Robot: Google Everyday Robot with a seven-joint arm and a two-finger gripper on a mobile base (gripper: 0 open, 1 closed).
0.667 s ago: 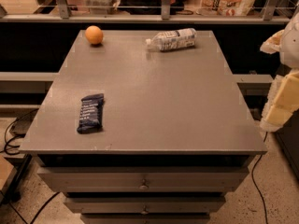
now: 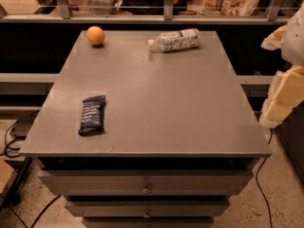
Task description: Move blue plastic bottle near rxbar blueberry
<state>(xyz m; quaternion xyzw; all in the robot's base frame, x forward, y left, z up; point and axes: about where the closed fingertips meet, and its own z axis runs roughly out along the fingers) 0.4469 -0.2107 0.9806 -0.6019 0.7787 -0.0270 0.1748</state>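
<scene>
The blue plastic bottle lies on its side near the far edge of the grey table, its white cap pointing left. A dark navy rxbar blueberry lies flat at the front left of the table, far from the bottle. My gripper hangs at the right edge of the view, beside the table's right side and off the tabletop, nowhere near either object.
An orange sits at the far left corner of the table. Drawers run below the front edge. A railing and shelf with bags stand behind the table. Cables lie on the floor at left and right.
</scene>
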